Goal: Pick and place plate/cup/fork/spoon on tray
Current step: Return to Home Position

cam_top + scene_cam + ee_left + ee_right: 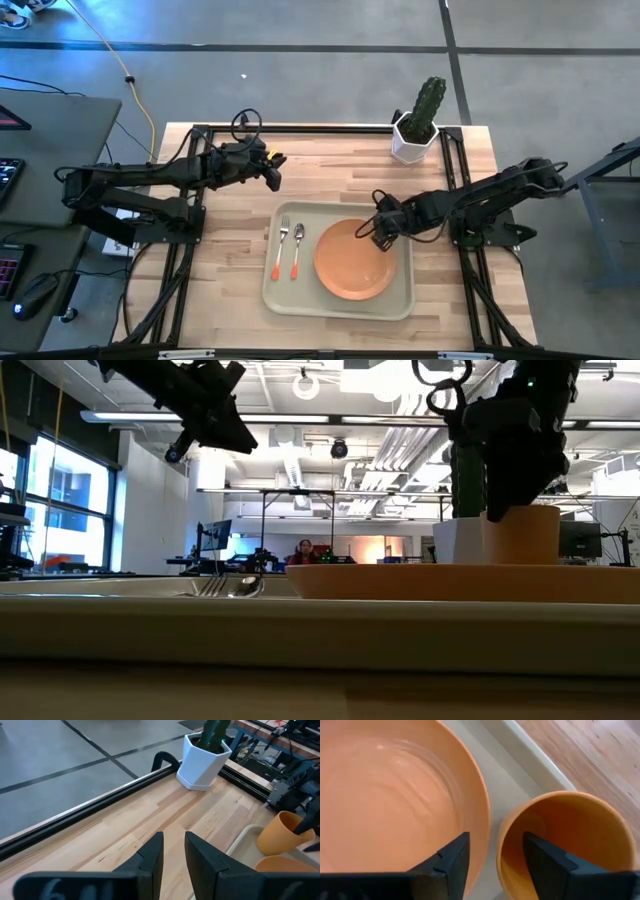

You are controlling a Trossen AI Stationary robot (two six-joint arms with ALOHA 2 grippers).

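The beige tray (pixel 290 295) lies at the table's middle near side. On it lie the fork (pixel 281 245) and the spoon (pixel 297 250), side by side at the tray's left, and the orange plate to their right. The small orange cup (pixel 570 835) stands upright on the tray floor beside the plate's far right rim; it also shows in the left wrist view (pixel 276 834). My right gripper (pixel 495 840) is open above it, pointing down, with one finger inside the cup and one outside over the plate, and a gap shows on both sides of the wall. My left gripper (pixel 174 845) is narrowly open and empty above the table's far left.
A white hexagonal pot with a cactus (pixel 414 140) stands at the table's far right, behind the right arm. A black frame rail (pixel 100 800) runs along the table's far edge. Bare wood lies between the tray and the far edge.
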